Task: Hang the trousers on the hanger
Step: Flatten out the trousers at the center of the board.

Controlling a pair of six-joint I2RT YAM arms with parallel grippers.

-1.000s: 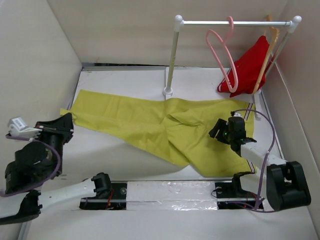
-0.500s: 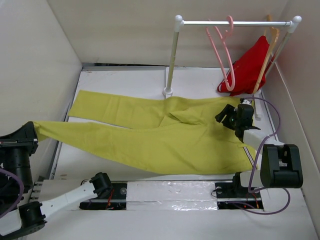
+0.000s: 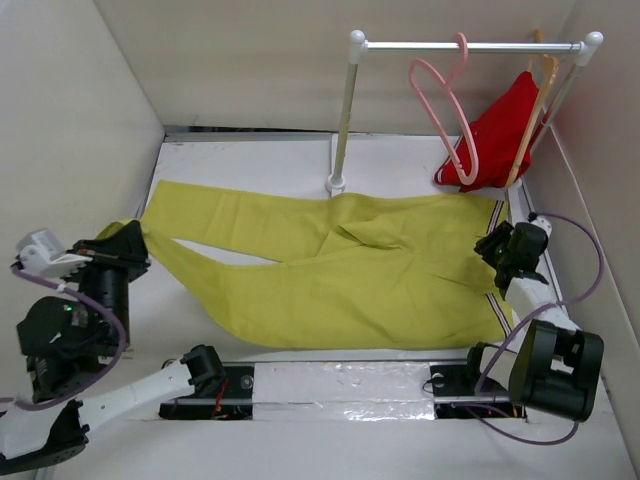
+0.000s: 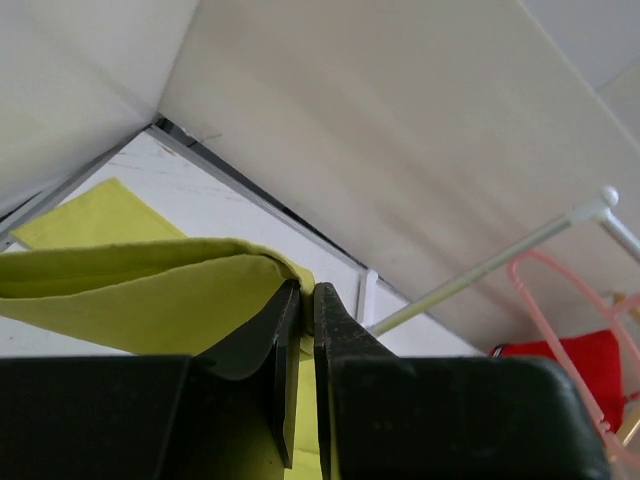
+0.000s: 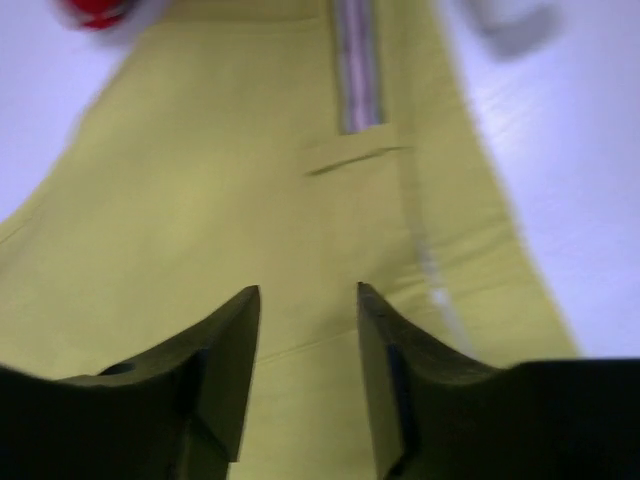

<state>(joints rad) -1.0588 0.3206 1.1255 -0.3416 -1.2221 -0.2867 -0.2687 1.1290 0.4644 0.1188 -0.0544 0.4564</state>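
A: Your left gripper?
B: Jaws clamped on a leg end of the trousers.
A: Your right gripper?
B: Jaws apart, trouser fabric beneath them. The hanger hangs on the rail, well beyond.

right gripper shifted right over trousers

Yellow-green trousers spread on desk, one leg end raised at left hand; right hand over waistband edge. Pink hanger on rail.
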